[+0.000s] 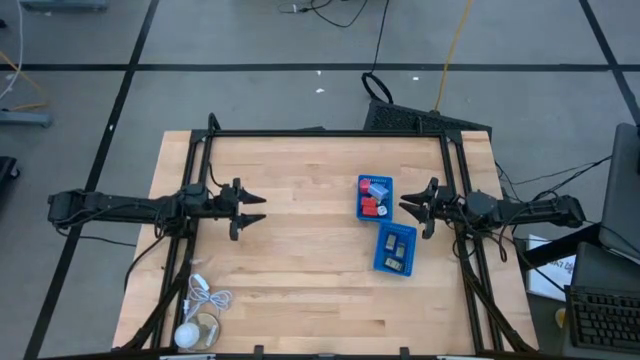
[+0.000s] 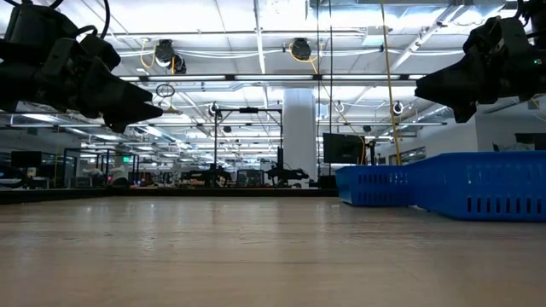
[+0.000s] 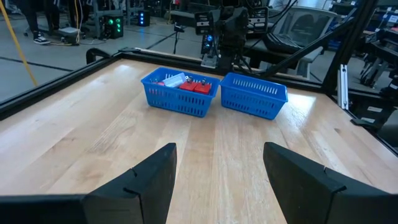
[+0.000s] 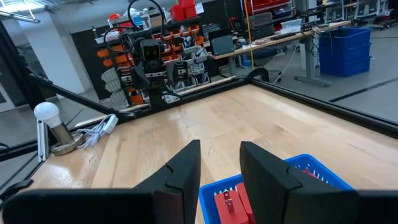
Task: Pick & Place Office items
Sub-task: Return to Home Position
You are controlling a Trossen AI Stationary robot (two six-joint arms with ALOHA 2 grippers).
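Two blue trays hold everything from above: the office items (image 1: 368,208) lie in the upper tray (image 1: 360,180) and the lower tray (image 1: 379,262). The left gripper (image 1: 256,209) hangs well apart from them and the right gripper (image 1: 410,209) just beside, both spread and empty. At table level, both hover high. My left wrist view shows small red and pale blocks heaped together. I judge this the homing step; next, park both arms clear.

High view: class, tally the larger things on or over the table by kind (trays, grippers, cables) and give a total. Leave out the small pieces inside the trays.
2 blue trays
2 grippers: left gripper, right gripper
1 coiled white cable
Total: 5
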